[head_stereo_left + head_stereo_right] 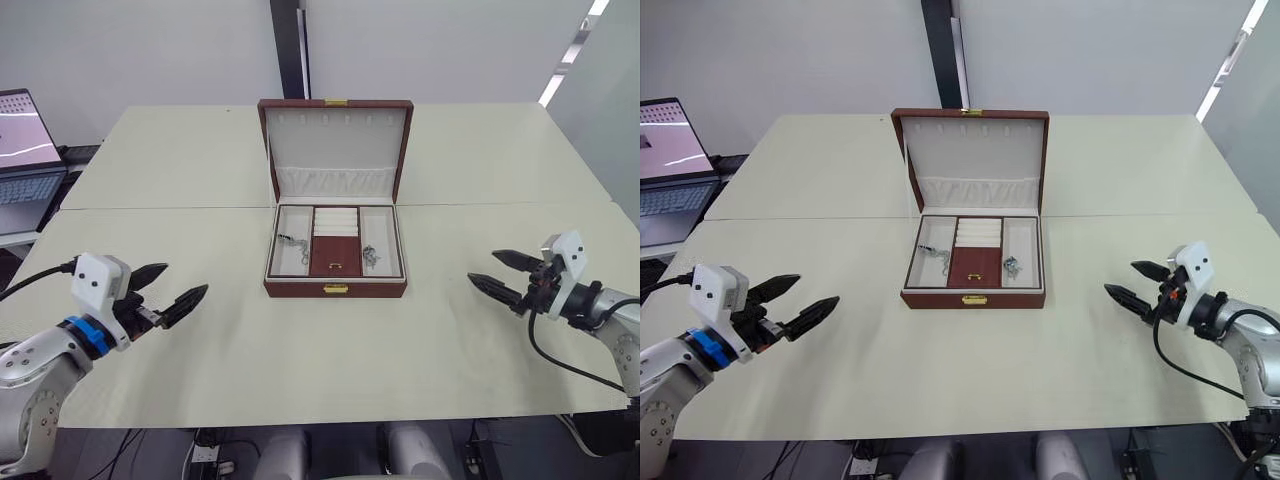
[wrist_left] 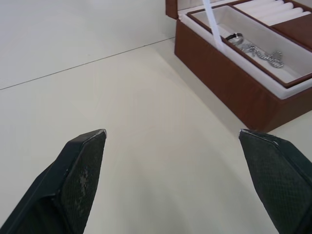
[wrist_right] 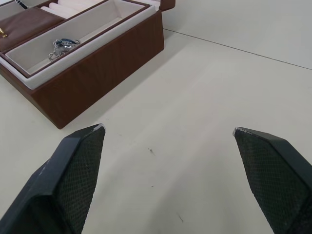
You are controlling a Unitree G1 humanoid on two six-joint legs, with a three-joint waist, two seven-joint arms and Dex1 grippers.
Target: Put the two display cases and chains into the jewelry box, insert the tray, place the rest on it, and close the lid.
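Holding both arms back from the jewelry box (image 1: 335, 288), I have the left gripper (image 1: 168, 290) and right gripper (image 1: 505, 274) hovering over the table (image 1: 200, 170) with jaws spread wide and empty. The tray (image 1: 335, 268) already sits inside with small jewelry in its side wells, and the lid (image 1: 335, 150) stands upright. Judging by that, only closing remains, so I keep the flanks clear.

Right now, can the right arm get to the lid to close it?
Probably yes: the right tool is open and empty, bare table lies between it and the jewelry box, and the lid stands upright with nothing near it.
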